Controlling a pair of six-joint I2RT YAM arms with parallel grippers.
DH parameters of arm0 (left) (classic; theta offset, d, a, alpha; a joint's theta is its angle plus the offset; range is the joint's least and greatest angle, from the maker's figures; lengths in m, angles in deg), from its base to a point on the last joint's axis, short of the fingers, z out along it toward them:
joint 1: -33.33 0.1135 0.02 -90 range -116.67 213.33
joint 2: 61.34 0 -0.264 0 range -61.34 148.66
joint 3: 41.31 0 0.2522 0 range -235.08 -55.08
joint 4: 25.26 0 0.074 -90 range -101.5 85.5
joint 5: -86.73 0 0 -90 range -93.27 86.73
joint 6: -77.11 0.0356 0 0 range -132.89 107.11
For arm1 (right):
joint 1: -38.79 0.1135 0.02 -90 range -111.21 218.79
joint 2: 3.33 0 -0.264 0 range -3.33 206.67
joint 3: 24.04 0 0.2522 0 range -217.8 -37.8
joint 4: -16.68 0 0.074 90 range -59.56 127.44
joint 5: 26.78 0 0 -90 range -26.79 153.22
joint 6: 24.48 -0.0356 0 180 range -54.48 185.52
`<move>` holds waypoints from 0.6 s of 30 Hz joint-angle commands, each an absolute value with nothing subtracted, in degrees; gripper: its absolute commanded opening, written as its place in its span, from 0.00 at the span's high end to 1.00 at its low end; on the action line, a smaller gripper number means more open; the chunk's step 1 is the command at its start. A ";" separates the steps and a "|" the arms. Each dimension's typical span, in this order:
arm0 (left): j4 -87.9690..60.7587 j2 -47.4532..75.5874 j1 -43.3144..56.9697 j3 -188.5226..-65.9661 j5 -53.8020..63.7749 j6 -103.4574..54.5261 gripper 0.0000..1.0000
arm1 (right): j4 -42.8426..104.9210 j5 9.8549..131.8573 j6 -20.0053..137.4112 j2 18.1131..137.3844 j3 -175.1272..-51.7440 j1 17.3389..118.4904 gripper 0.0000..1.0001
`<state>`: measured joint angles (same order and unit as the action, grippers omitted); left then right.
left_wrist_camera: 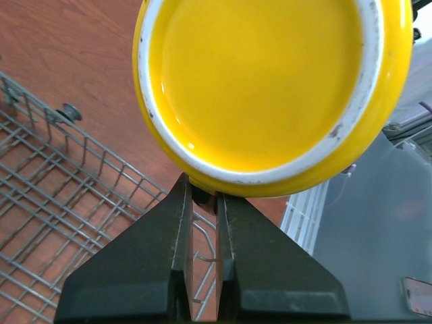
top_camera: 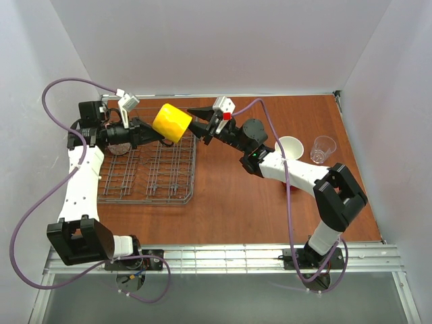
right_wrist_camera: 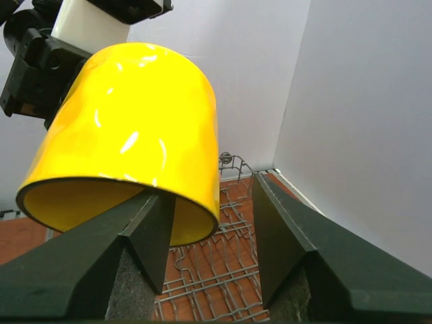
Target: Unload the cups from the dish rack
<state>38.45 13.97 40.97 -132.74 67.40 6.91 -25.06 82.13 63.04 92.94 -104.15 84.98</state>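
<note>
Above the dish rack (top_camera: 148, 182), our left hand (left_wrist_camera: 202, 192) pinches the yellow mug (top_camera: 171, 122), and our right hand (right_wrist_camera: 210, 189) is spread at its rim. It looks slick and breakable; we should clamp the wall.

One dish rack (top_camera: 145, 183); one table (top_camera: 270, 209); five cups that can be made out: one yellow mug (top_camera: 171, 123), one cup with a white inside (top_camera: 290, 147), one clear glass tumbler (top_camera: 323, 149), one dark red cup (top_camera: 120, 148) largely hidden, one clear cup in the rack under the left arm; two arms, left arm (top_camera: 81, 182) and right arm (top_camera: 304, 172); two grippers, left gripper (top_camera: 160, 137) and right gripper (top_camera: 192, 123); two purple cables (top_camera: 30, 202), one per arm.
</note>
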 commanded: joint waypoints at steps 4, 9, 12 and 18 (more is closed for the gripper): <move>33.24 9.24 40.27 -130.66 73.63 3.81 1.00 | -27.83 86.32 58.06 94.14 -108.55 84.75 0.77; 33.06 9.76 39.92 -129.96 73.10 2.94 1.00 | -28.79 87.65 56.73 93.53 -107.94 84.75 0.99; 32.97 9.68 39.74 -129.26 71.61 2.93 1.00 | -28.71 86.07 57.52 91.68 -105.66 84.67 0.99; 33.06 10.29 39.74 -129.34 69.59 1.88 0.46 | -23.62 80.44 59.01 86.41 -100.30 84.23 0.99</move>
